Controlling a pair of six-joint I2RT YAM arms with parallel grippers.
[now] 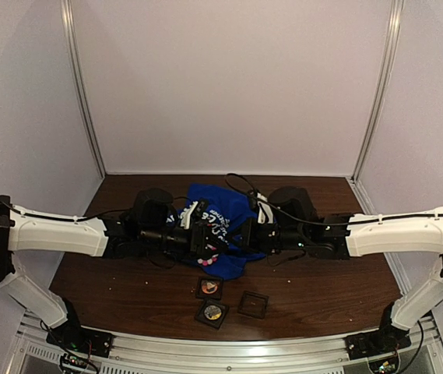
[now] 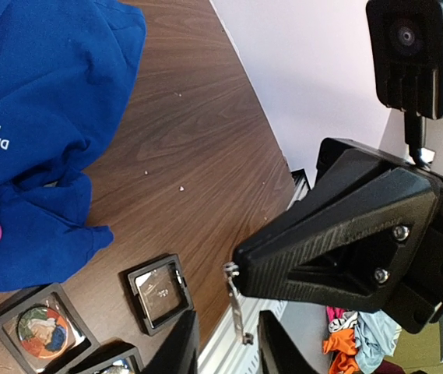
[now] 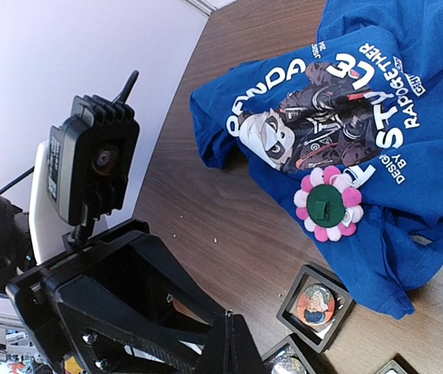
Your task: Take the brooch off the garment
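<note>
The right wrist view alone shows the brooch whole: a pink-petalled flower with a green centre, lying on the blue T-shirt just beside its dark print and white lettering. In the left wrist view only a slice of pink petals shows, at the picture's edge, on the shirt. The overhead view adds what neither wrist gives, both arms meeting low over the crumpled shirt.

The left gripper is off the shirt's edge, its fingers a narrow gap apart. The right gripper has its fingers pressed together. Only the left wrist view shows a thin metal strip hanging at the right gripper's tip and dipping between the left fingers. I cannot tell whether it is pinched.

Three black square cases sit just off the shirt's near edge. The first case holds a round orange badge, the second case holds a round golden piece, and the third case has a clear pane, contents unreadable
</note>
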